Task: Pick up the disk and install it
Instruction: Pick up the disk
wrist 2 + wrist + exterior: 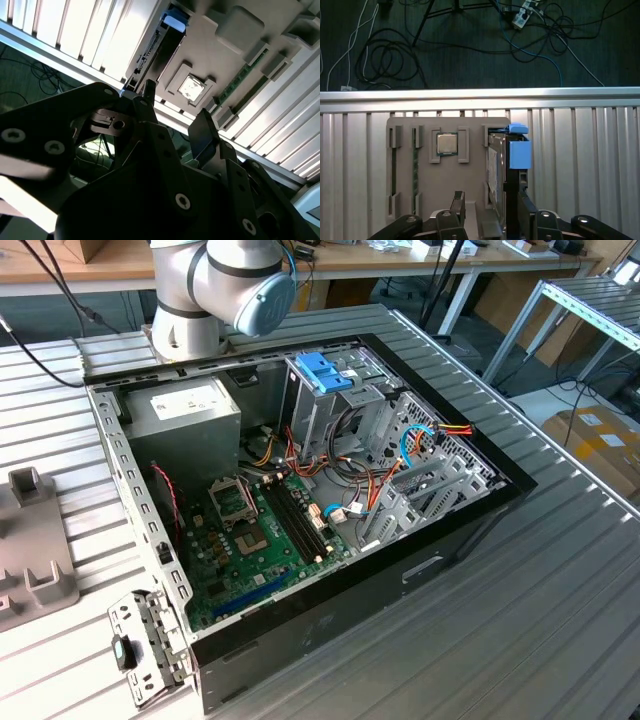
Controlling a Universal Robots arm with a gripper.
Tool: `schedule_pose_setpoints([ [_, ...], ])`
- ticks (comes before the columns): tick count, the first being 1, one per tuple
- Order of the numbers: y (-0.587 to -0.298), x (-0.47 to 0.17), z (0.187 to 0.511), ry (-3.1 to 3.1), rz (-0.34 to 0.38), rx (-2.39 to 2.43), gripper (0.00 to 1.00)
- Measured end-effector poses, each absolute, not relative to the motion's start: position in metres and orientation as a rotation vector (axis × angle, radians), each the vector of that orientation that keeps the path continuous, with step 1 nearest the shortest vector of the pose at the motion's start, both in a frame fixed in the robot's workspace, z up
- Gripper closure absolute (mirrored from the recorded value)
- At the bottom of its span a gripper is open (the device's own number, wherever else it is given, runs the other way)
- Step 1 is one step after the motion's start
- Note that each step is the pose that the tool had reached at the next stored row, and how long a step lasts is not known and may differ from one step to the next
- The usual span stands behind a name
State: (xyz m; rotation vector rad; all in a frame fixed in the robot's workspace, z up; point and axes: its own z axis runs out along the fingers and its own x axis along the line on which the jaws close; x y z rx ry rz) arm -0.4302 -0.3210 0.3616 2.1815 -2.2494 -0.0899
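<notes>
Firstly, in the exterior view, a black open-sided computer case (420,570) lies on a ribbed aluminium table (530,640). It has a green motherboard (255,540) and a chunky darker-blue plastic latch piece (325,370) on its grey drive cage. A grey moulded fixture tray (30,550) sits at the exterior view's left. The white label (185,400) on the silver power supply carries print I cannot make out.

In the second wrist view, the black gripper (175,115) hangs over that tray with its jaws part open and nothing between them. The thin dark rectangular disk in its light blue plastic carrier (155,45) stands on edge in a tray slot, beside a square silver processor chip (190,87) whose markings are unreadable.

In the first wrist view, the disk (512,155) lies near the gripper (491,207), and one finger (525,210) looks almost in line with the carrier. I judge that finger could land on the carrier's edge, tilting or jamming the disk in its slot.
</notes>
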Motion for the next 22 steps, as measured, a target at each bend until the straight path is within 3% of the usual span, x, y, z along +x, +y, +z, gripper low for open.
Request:
schedule_pose_setpoints([
  [22,-0.3160,-0.4304,0.3597,-2.252,-0.096,2.184,0.46],
])
